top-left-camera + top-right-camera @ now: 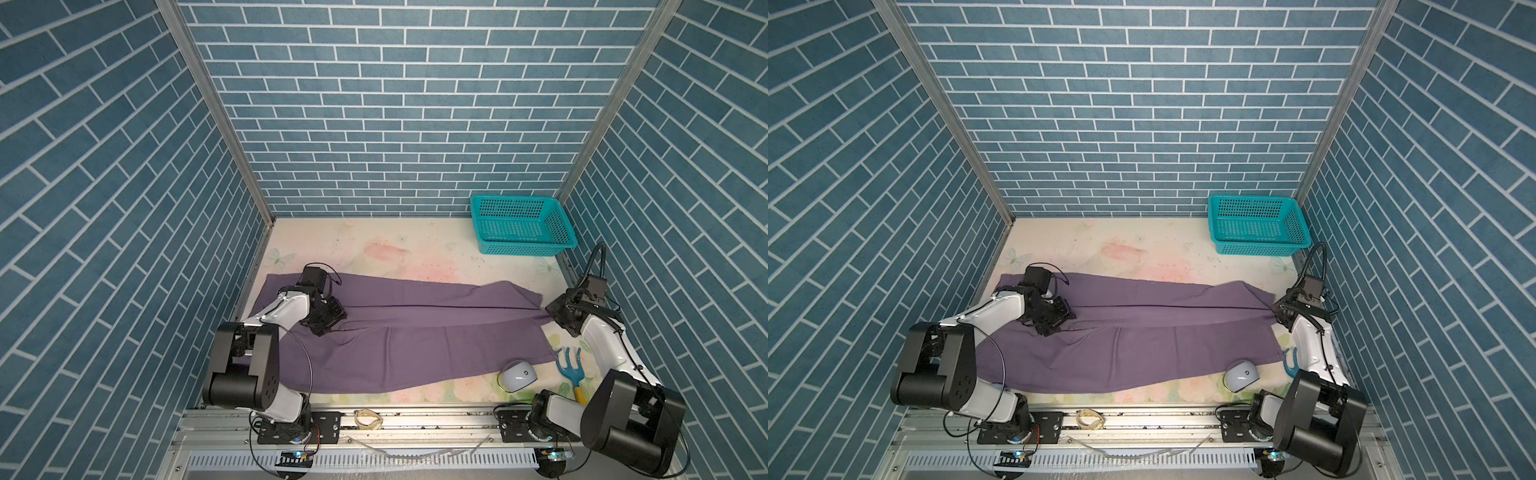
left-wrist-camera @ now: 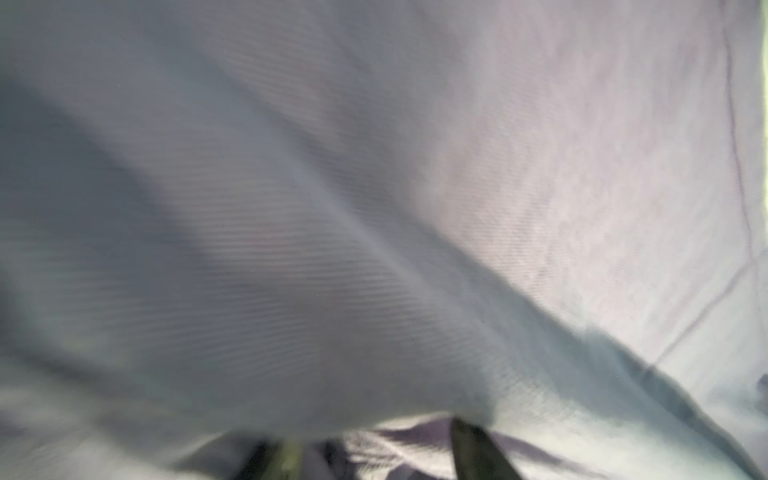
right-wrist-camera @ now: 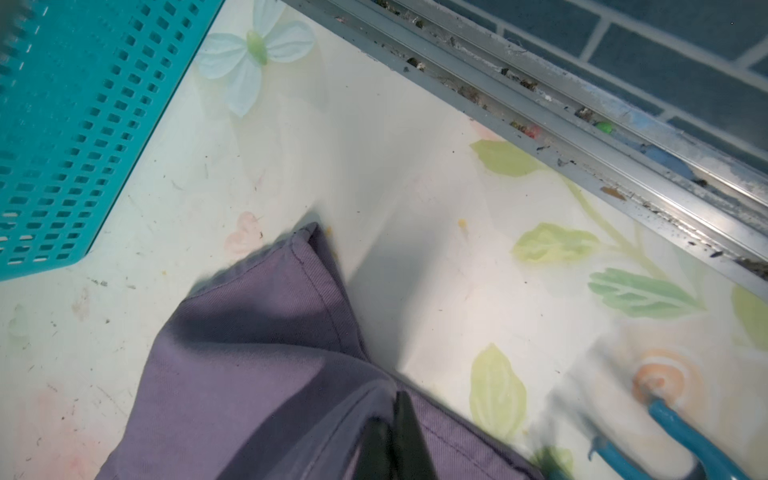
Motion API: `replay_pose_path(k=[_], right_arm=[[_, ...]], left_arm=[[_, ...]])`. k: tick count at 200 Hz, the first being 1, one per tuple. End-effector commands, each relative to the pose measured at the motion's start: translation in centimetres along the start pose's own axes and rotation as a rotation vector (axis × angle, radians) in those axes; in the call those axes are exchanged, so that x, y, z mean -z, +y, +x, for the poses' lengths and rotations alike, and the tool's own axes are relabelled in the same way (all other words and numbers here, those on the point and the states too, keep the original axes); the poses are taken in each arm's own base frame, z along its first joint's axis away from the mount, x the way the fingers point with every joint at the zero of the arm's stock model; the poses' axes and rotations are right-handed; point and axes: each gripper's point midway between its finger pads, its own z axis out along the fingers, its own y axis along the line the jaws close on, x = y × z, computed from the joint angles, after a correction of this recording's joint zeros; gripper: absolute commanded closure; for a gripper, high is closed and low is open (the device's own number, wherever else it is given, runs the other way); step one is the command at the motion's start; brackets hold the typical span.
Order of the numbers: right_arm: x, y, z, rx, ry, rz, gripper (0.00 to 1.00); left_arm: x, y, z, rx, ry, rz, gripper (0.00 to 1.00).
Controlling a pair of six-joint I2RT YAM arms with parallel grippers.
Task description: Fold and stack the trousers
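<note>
- Trousers (image 1: pixel 415 332): dusty-purple, thin cloth, spread lengthwise from left to right across the near half of the worktop (image 1: pixel 374 249). A long straight edge runs along the middle, so one layer appears to lie over another. This reads as an early fold with stacking not yet done.
- Right gripper (image 3: pixel 390 419): at the right end of the trousers, fingers closed on a raised ridge of cloth next to a hemmed corner. The pinch likely anchors that end so the length stays taut.
- Left gripper (image 2: pixel 374 436): low over the left part of the trousers. In the left wrist view the fingers (image 2: pixel 473 449) stand apart with nothing visibly pinched between them. Blurred cloth fills the rest of that view.
- Teal perforated basket (image 1: pixel 528 248): far right corner, well apart from the trousers, with nothing visible inside.
- Blue hand rake with yellow handle (image 1: pixel 567 368): near right, just beside the trousers' near right corner. It could snag the cloth if that corner is dragged.
- White computer mouse (image 1: pixel 517 376): near right, at the trousers' near edge. Whether it touches the cloth cannot be told.
</note>
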Motion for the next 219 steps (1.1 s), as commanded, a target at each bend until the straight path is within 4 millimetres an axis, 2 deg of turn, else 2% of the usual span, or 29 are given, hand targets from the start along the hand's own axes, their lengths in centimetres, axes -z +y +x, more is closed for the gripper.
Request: replay_pose_path(k=[1, 12, 24, 51, 66, 104, 183, 192, 201, 219], right_arm=[[0.8, 1.6, -3.0, -0.076, -0.099, -0.062, 1.0], [0.9, 1.7, -3.0, -0.074, -0.098, -0.066, 1.0], [1.0, 1.8, -3.0, -0.069, -0.097, -0.067, 1.0], [1.1, 1.9, -2.9, -0.058, -0.1, -0.08, 1.0], [1.0, 2.0, -2.8, -0.054, -0.09, -0.088, 1.0], [0.7, 2.2, -2.3, -0.046, -0.063, -0.096, 1.0], [0.5, 2.3, -2.0, -0.011, -0.048, -0.101, 1.0], [0.4, 2.4, -2.0, -0.011, -0.045, -0.104, 1.0], [0.4, 2.4, -2.0, -0.013, -0.042, -0.107, 1.0], [0.4, 2.7, -2.1, -0.017, -0.044, -0.116, 1.0]], left_arm=[[3.5, -0.8, -2.1, -0.011, -0.079, -0.048, 0.28], [4.5, -1.7, -3.5, -0.021, -0.118, -0.049, 0.27], [4.6, -2.6, -4.9, -0.024, -0.136, -0.049, 0.28], [2.5, -3.9, -6.8, -0.058, -0.102, -0.125, 0.43], [1.3, -4.4, -7.7, -0.092, -0.088, -0.19, 0.46], [-1.4, -5.3, -9.2, -0.1, -0.069, -0.262, 0.33], [-5.9, -4.9, -10.2, -0.089, -0.019, -0.325, 0.3], [-6.5, -4.9, -10.2, -0.092, -0.007, -0.327, 0.35], [-7.0, -4.9, -10.2, -0.095, 0.004, -0.327, 0.44], [-8.0, -4.9, -10.1, -0.101, 0.026, -0.327, 0.8]])
